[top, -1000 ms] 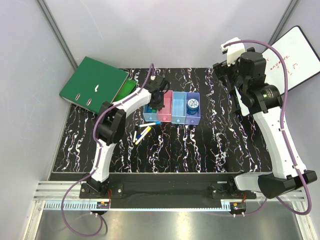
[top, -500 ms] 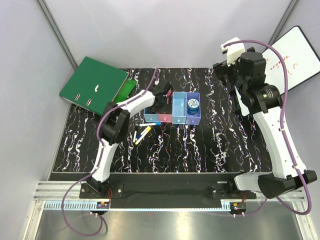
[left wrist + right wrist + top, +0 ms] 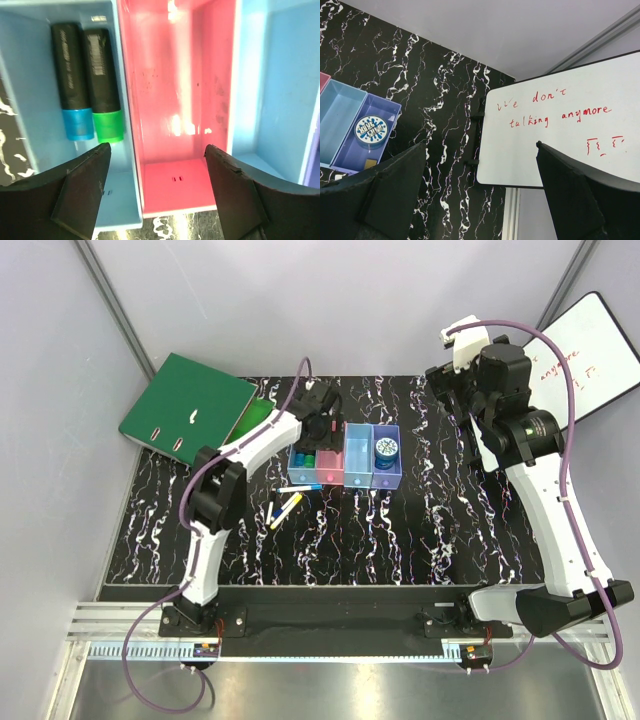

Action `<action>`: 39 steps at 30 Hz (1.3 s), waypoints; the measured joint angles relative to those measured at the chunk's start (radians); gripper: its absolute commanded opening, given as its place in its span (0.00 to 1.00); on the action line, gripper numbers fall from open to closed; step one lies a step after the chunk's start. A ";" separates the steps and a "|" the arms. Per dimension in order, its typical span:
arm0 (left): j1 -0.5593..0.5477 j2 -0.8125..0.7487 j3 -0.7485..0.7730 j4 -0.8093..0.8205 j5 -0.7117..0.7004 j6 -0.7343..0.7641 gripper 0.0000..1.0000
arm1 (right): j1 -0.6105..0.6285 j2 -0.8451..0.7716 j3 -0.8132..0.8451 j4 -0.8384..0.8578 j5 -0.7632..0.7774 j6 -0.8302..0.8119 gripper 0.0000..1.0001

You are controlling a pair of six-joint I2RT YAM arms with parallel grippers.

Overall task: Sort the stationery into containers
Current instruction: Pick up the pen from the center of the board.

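The containers are a joined row of bins: light blue, pink, light blue, purple. My left gripper hangs open over the row's far side, with nothing between its fingers. Below it the left blue bin holds a blue-capped marker and a green-capped marker, and the pink bin is bare. The round blue tin lies in the purple bin. Short pens in white, yellow and blue lie loose on the table in front of the bins. My right gripper is raised at the back right, open and holding nothing.
A large green ring binder lies open at the back left corner. A whiteboard with red writing leans at the back right. The black marbled table is ringed by grey walls.
The left gripper has opened and risen a little above the bins, uncovering the two markers in the left blue bin. The right arm has not moved.
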 measured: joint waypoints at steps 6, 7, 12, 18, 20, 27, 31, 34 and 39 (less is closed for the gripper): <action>0.029 -0.058 0.027 0.001 -0.004 0.049 0.95 | 0.000 0.000 -0.005 0.000 0.000 0.000 1.00; 0.036 -0.075 0.027 0.002 0.003 0.076 0.96 | 0.000 0.000 -0.005 0.000 0.000 0.000 1.00; 0.072 -0.256 -0.121 0.084 0.085 0.376 0.99 | 0.000 -0.004 -0.006 0.000 0.000 -0.005 1.00; 0.070 -0.473 -0.403 0.093 0.171 0.765 0.99 | 0.000 -0.021 -0.009 0.000 -0.001 -0.005 1.00; 0.066 -0.472 -0.436 0.084 0.169 0.828 0.99 | 0.000 -0.027 -0.009 0.000 -0.001 -0.005 1.00; 0.068 -0.433 -0.526 0.047 0.134 0.871 0.99 | 0.000 -0.046 -0.009 -0.001 -0.008 -0.004 1.00; 0.086 -0.384 -0.537 0.041 0.091 0.847 0.99 | 0.000 -0.057 -0.009 -0.003 -0.009 -0.004 1.00; 0.129 -0.347 -0.537 0.037 0.089 0.810 0.96 | 0.000 -0.065 -0.009 -0.009 -0.014 -0.004 1.00; 0.195 -0.311 -0.536 0.012 0.093 0.745 0.83 | 0.000 -0.066 -0.009 -0.021 -0.020 -0.004 1.00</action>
